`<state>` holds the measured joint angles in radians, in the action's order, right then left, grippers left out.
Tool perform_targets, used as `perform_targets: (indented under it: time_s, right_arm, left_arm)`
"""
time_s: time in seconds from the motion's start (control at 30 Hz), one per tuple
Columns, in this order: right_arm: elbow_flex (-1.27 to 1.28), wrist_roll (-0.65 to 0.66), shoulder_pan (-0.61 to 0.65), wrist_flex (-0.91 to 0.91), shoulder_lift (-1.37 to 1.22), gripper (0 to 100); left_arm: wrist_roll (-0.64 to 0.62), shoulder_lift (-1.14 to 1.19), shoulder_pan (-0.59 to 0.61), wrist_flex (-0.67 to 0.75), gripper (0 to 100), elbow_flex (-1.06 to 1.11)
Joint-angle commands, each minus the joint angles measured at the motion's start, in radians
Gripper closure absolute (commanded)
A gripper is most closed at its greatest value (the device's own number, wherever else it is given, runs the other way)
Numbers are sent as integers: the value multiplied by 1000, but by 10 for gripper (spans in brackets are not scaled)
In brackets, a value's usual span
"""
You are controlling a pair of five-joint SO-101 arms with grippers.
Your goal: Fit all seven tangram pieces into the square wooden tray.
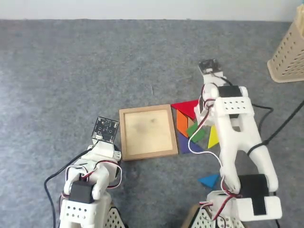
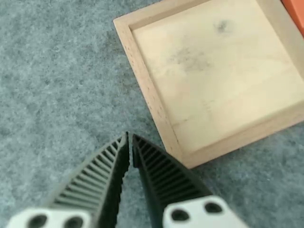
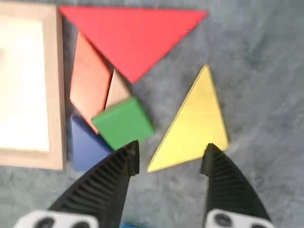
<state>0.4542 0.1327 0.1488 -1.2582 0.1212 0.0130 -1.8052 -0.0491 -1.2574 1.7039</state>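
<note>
Tray sits bare between the arms, pieces bunched just beside its right-arm edge. Right gripper hangs jaws apart over the yellow triangle, likely lined up to grab it; left gripper, pinched together, sits near the tray corner.

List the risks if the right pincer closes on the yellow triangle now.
1. The right pincer is open with one fingertip beside the green square; closing may shove that piece into its neighbours.
2. The yellow triangle lies flat, so the fingertips may slide off it.
3. The light blue triangle, lying apart from the rest, could be missed.
</note>
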Motion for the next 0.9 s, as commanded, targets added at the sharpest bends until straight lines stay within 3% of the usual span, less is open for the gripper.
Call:
perform_targets:
  time_s: [0.0,0.23,0.67,0.87]
  right_arm:
    - [44,-12,-41,38,62,713]
    - [118,0,-156,124,51,710]
    - [37,11,-154,188,-246,708]
    - [32,17,-47,193,-289,708]
  left_arm:
    - [-8,-21,-8,-6,988,-19]
    - [-8,-21,-8,-6,988,-19]
    - [-8,-21,-8,-6,988,-19]
    - [-8,-21,-8,-6,988,-19]
